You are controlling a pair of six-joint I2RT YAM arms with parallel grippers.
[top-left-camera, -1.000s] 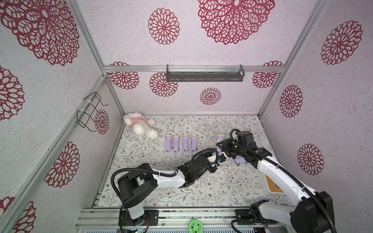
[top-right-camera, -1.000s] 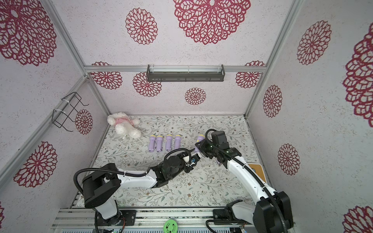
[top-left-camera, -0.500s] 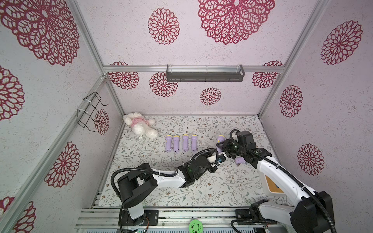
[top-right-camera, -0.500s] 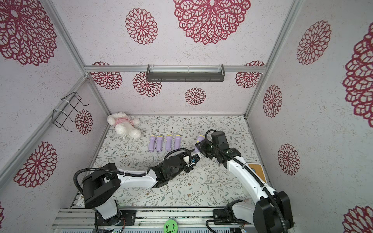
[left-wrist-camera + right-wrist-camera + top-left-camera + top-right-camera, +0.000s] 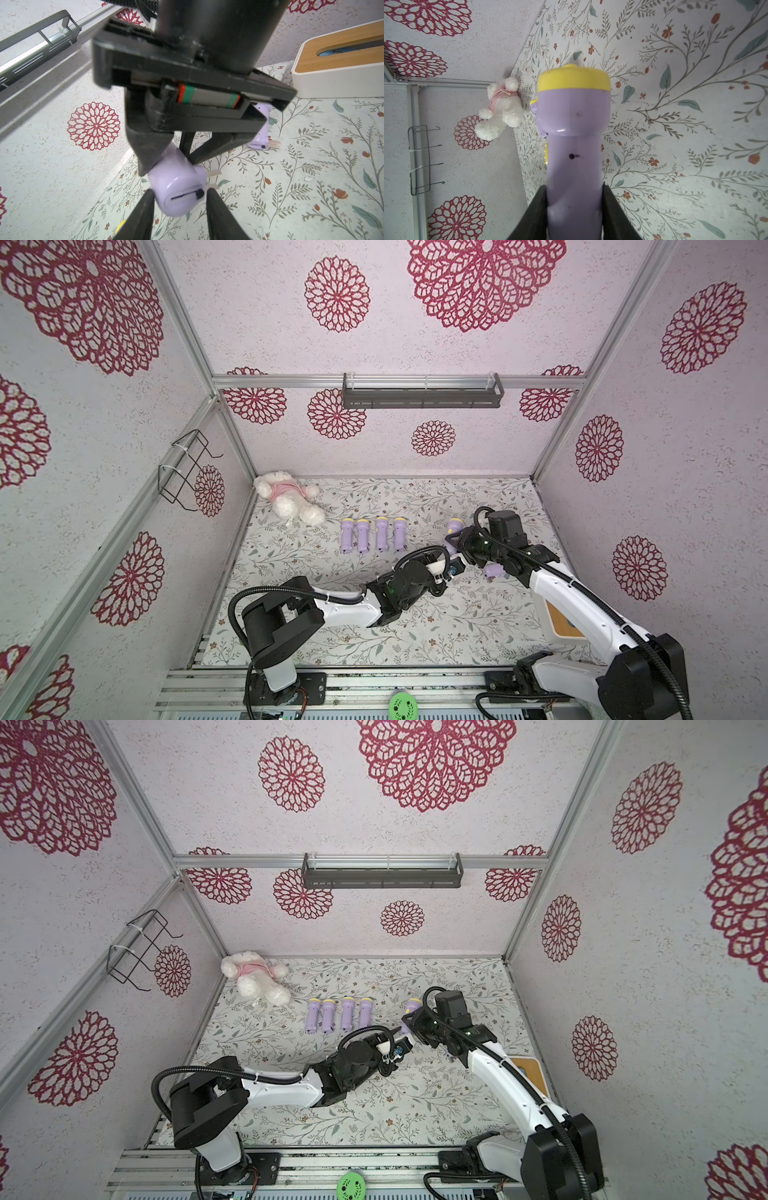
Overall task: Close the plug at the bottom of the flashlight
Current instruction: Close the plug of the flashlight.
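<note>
The right fingers [image 5: 533,216] pinch the flashlight [image 5: 574,145] while the left fingers [image 5: 143,218] have narrowed around its base, contact unclear, apparently poised to fold the plug [image 5: 213,172].

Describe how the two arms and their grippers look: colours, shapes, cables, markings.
The left arm and right arm have smooth white link shells, black joints and blocky black bases. A black corrugated cable loops along each. The left gripper and right gripper are black with tapered wedge fingers; the right one's slide rail shows red and green end caps.
</note>
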